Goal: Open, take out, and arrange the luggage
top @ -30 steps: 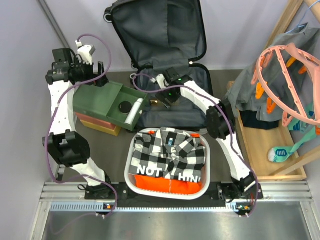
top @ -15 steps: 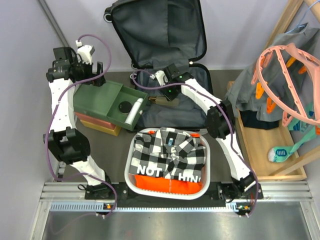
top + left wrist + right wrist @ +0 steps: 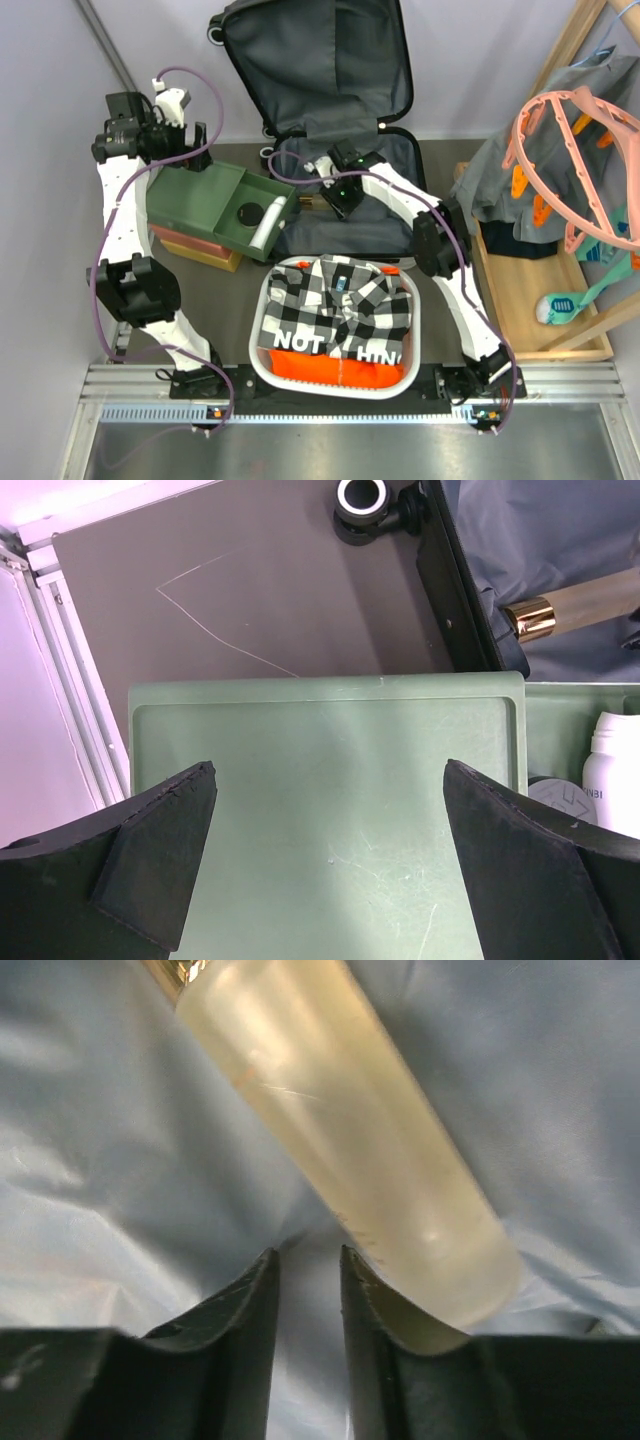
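My right end effector [image 3: 307, 1260], nearly closed on nothing, sits beside the bottle [image 3: 340, 1130] and may pinch lining [image 3: 120, 1160] instead.

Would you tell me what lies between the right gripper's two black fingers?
Right wrist view: only the suitcase's grey lining shows between the right gripper's fingers; the frosted gold-capped bottle lies outside them.

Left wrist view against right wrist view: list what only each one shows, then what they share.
Left wrist only: the flat green plastic tray, the suitcase's black wheel, a white plastic bottle and the wide-open left gripper. Right wrist only: the right gripper, fingers close together. Both: the frosted pale bottle with a gold cap lying on the suitcase's dark grey fabric lining.
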`<state>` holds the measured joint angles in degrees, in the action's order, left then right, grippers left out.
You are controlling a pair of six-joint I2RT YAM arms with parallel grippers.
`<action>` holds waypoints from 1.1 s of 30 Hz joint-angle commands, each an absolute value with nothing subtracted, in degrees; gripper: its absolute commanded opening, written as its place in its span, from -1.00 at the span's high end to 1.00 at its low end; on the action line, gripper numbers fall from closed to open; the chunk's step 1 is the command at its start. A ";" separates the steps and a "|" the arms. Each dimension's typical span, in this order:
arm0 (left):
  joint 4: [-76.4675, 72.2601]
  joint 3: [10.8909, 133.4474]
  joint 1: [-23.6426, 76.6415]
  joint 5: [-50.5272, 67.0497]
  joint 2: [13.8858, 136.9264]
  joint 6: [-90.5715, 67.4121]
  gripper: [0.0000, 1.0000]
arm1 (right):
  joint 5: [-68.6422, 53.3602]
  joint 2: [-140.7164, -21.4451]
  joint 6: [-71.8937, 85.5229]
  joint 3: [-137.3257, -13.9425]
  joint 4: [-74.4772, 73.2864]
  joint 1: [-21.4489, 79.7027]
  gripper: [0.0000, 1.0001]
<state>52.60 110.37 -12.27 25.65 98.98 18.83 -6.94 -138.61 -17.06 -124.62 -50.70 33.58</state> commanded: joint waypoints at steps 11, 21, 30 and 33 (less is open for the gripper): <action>52.82 111.18 -12.13 26.19 98.61 20.65 -0.98 | -5.28 -134.28 -16.25 -128.83 -37.53 32.96 -0.42; 53.17 110.04 -12.13 24.96 99.14 21.09 -0.98 | -9.23 -141.33 -15.29 -130.26 -42.89 33.05 -0.26; 53.26 110.04 -12.04 24.52 100.11 20.83 -0.98 | -6.07 -139.04 -15.47 -124.81 -47.96 33.57 -0.06; 53.52 110.04 -12.13 24.08 99.93 21.53 -0.98 | -3.09 -137.64 -15.99 -121.22 -50.53 34.10 -0.01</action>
<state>53.30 110.02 -12.27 24.49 99.79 20.14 -6.28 -139.72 -16.80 -126.08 -41.34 33.19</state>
